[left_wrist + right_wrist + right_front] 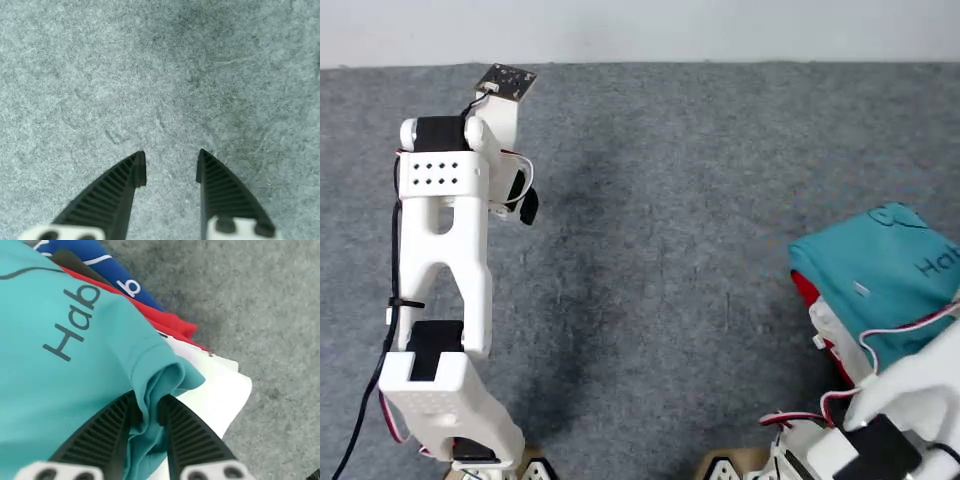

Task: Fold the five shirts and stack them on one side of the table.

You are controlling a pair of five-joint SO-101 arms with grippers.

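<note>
The teal shirt (75,370) lies atop a red shirt (172,322), white shirt (220,390) and blue shirt (97,262) at the right edge of the grey tabletop (670,250), its fold pinched by the right gripper (148,407). The left gripper (170,167) hangs open, well apart. Pale wall (640,30) beyond.

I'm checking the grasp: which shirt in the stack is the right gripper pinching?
The teal shirt on top: a fold of it sits in the right gripper. The red shirt, white shirt and blue shirt lie beneath.

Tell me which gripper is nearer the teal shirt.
Right. The right gripper pinches a fold of the teal shirt; the left gripper is open over the grey mat, well away from it.
</note>
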